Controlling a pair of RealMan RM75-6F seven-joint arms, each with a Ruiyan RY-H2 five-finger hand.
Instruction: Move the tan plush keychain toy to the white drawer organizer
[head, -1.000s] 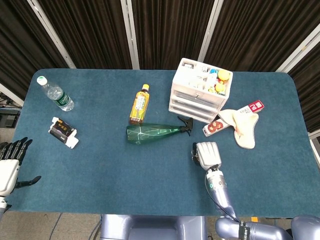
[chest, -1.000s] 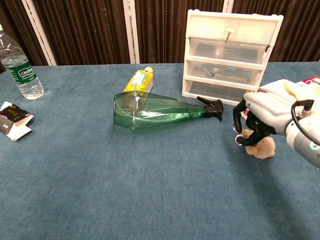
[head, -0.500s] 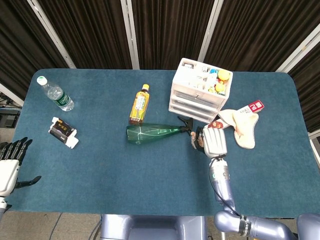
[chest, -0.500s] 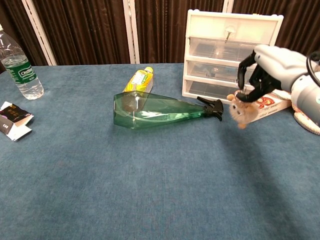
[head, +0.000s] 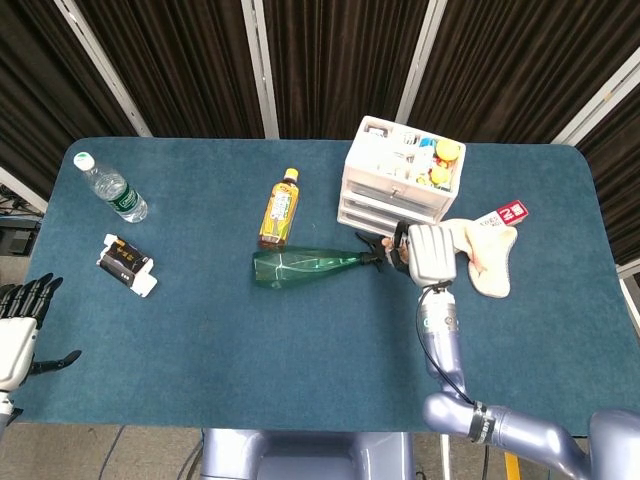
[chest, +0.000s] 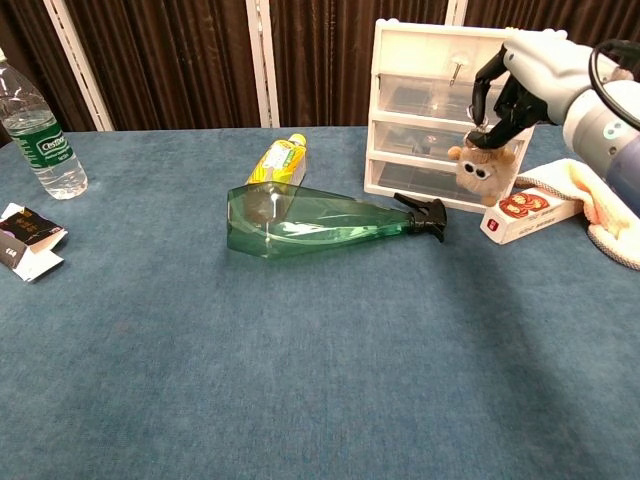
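The tan plush keychain toy (chest: 478, 165) hangs in the air by its ring, right in front of the middle drawers of the white drawer organizer (chest: 386, 100). My right hand (chest: 530, 75) pinches the ring from above, at the height of the top drawer. In the head view the right hand (head: 430, 255) sits just in front of the organizer (head: 375, 205) and covers most of the toy. My left hand (head: 20, 330) hovers off the table's near left corner, fingers spread, holding nothing.
A green spray bottle (chest: 310, 220) lies on its side left of the organizer, its nozzle near the toy. Behind it lies a yellow drink bottle (chest: 278, 160). A red-and-white box (chest: 530, 212) and a cream cloth (chest: 610, 210) lie right. A water bottle (chest: 35, 125) and packet (chest: 25, 250) sit far left.
My right hand has lifted the toy off the table and carried it up and away, to the front of the organizer. The left hand has stayed put.
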